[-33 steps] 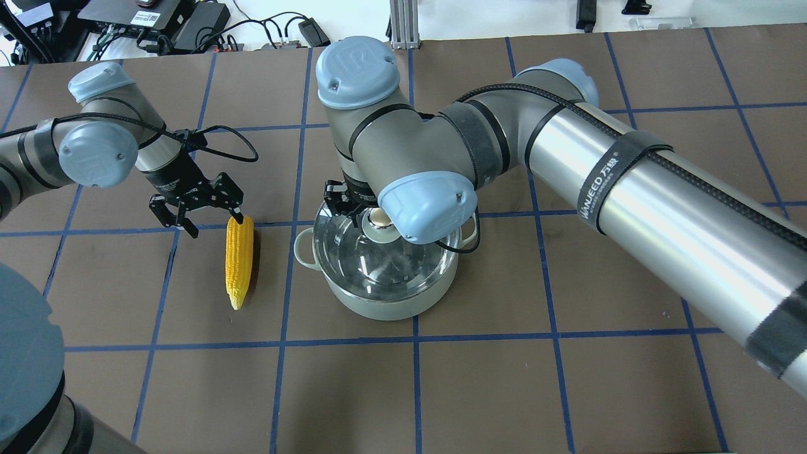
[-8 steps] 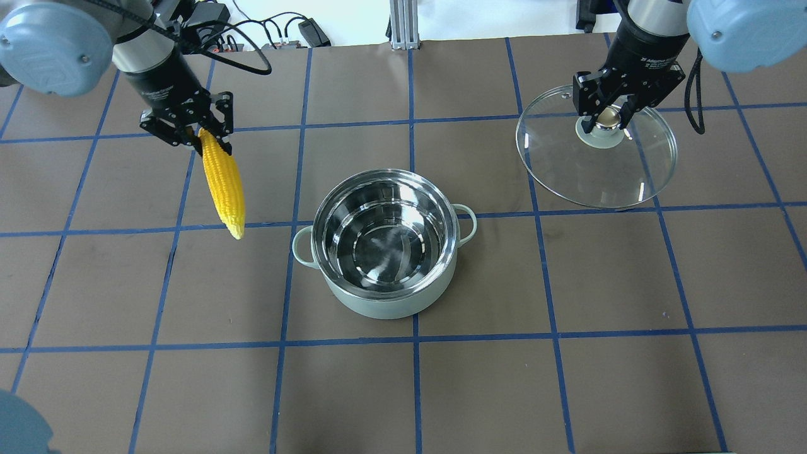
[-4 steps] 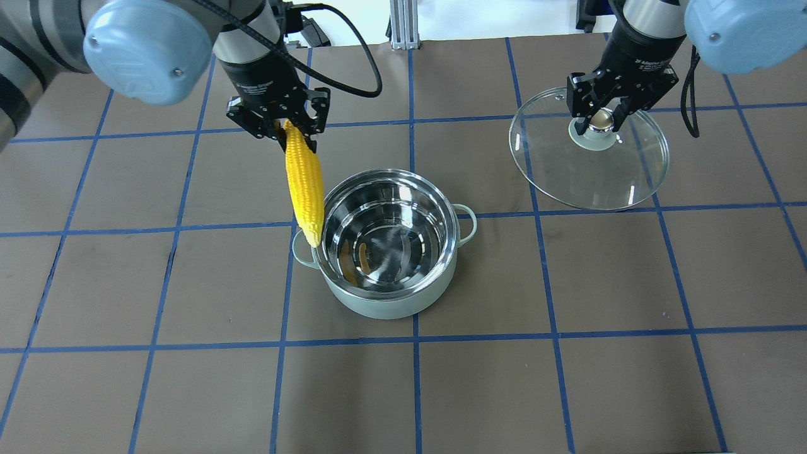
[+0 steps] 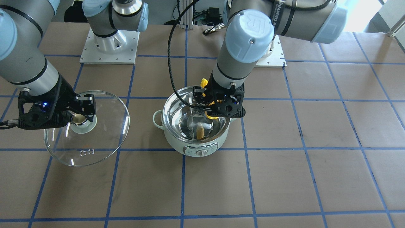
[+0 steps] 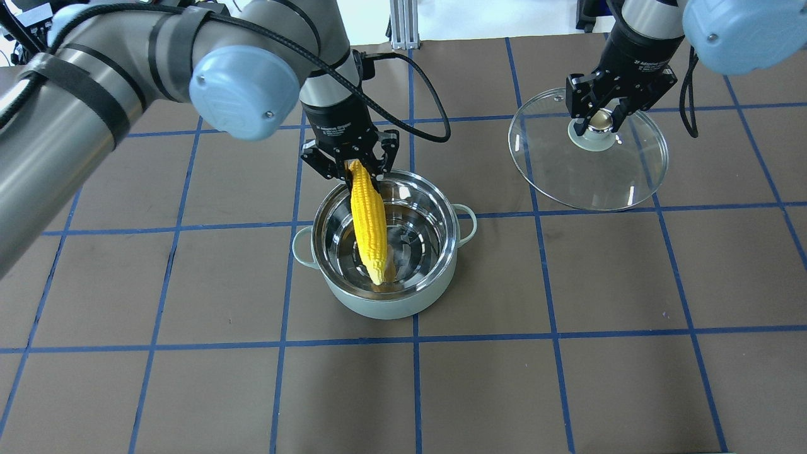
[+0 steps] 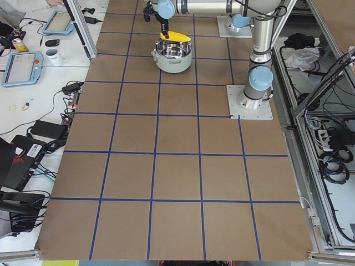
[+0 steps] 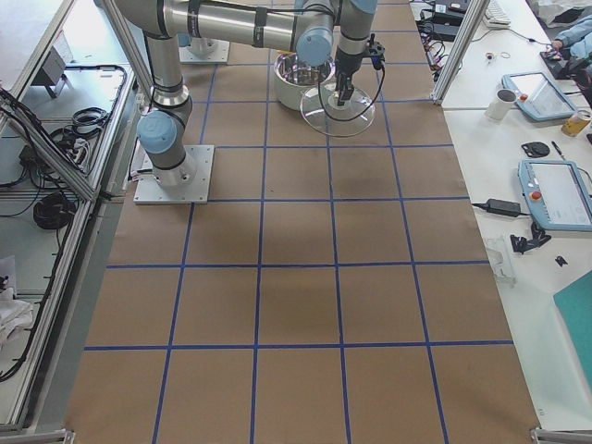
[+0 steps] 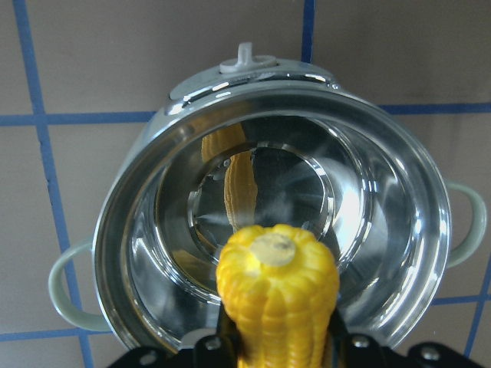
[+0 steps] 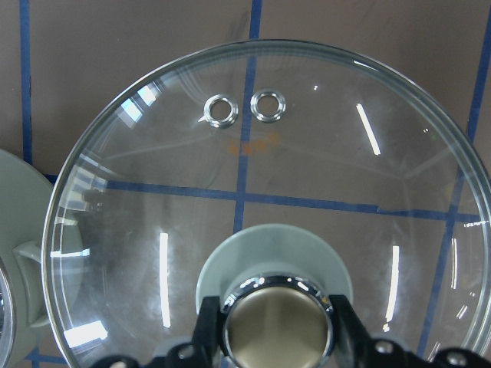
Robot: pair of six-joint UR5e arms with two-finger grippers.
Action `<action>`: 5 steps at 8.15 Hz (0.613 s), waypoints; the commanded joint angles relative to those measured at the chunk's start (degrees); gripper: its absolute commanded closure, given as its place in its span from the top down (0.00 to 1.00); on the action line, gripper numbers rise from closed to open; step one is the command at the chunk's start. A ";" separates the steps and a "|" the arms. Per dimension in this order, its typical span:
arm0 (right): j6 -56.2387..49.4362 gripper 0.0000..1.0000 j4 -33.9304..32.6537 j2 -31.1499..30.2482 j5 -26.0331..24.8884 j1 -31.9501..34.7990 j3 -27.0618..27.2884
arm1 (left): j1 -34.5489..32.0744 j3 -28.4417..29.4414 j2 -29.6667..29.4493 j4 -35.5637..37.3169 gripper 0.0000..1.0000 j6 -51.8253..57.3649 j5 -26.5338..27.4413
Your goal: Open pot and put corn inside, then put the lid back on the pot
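— Left gripper (image 5: 350, 169) pinching the thick end of the corn cob (image 5: 369, 221), held nearly level above the open cooking pot (image 5: 403, 307). How best to finish?
— Lower until the tip nears the steel floor, keep the cob nearly flat, then let the jaws spread. Probably a snug fit across, so aim along the widest line, clear of the rim.
— And the glass lid (image 5: 586, 183)?
— Off the pot and well apart from it, right gripper (image 5: 599, 118) clamped on its knob (image 9: 276, 326).
— Anything unclear?
— Not the lid edge: well above the table (image 5: 189, 391). From the front, most of the cob hidden behind the gripper.
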 commanded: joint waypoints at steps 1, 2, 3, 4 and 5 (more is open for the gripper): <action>0.23 0.00 -0.07 -0.01 -0.36 0.00 -0.03 | -2.29 -0.50 -4.24 2.69 0.00 -0.39 -0.12; 0.23 0.00 -0.07 -0.01 -0.27 0.00 0.06 | -2.29 -0.58 -4.77 5.41 0.00 -0.38 -0.03; 0.32 0.00 -0.07 -0.01 -0.44 0.00 -0.03 | -2.29 -0.50 -5.56 6.05 0.00 -0.38 0.15; 0.50 0.00 0.02 -0.01 -0.53 0.00 -0.03 | -2.29 -0.50 -6.61 6.49 0.10 -0.03 0.23; 0.50 0.00 0.02 -0.01 -0.62 0.00 0.06 | -2.29 -0.50 -7.58 7.45 0.64 0.14 0.24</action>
